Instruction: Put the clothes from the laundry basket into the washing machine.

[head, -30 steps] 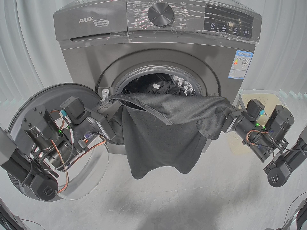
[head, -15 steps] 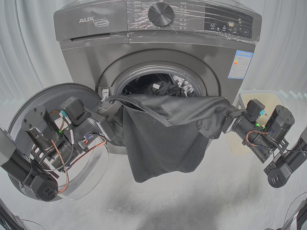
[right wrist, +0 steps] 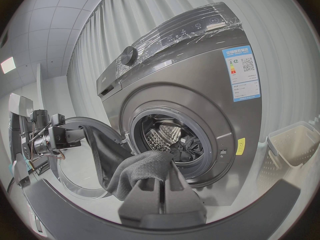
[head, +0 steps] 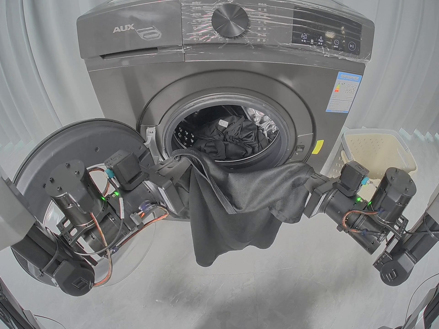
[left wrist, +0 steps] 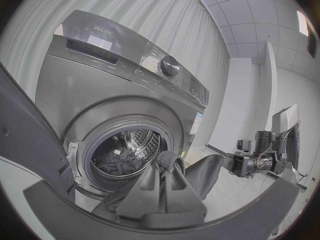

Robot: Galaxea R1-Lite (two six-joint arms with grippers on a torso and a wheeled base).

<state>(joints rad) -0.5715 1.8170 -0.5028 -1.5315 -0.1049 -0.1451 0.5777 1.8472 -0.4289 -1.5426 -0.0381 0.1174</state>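
The washer (head: pixel 219 69) fills the upper middle of the head view, its round door (head: pixel 77 142) swung open at left. A black garment (head: pixel 238 197) is stretched across the centre, in front of the lower rim of the drum opening, its loose end hanging above the floor. A cream basket (head: pixel 379 149) stands at right beside the washer. Dark clothes (head: pixel 228 138) lie in the drum. The left claw (head: pixel 176 167) and right claw (head: pixel 310 183) are each clamped on an upper corner of the garment.
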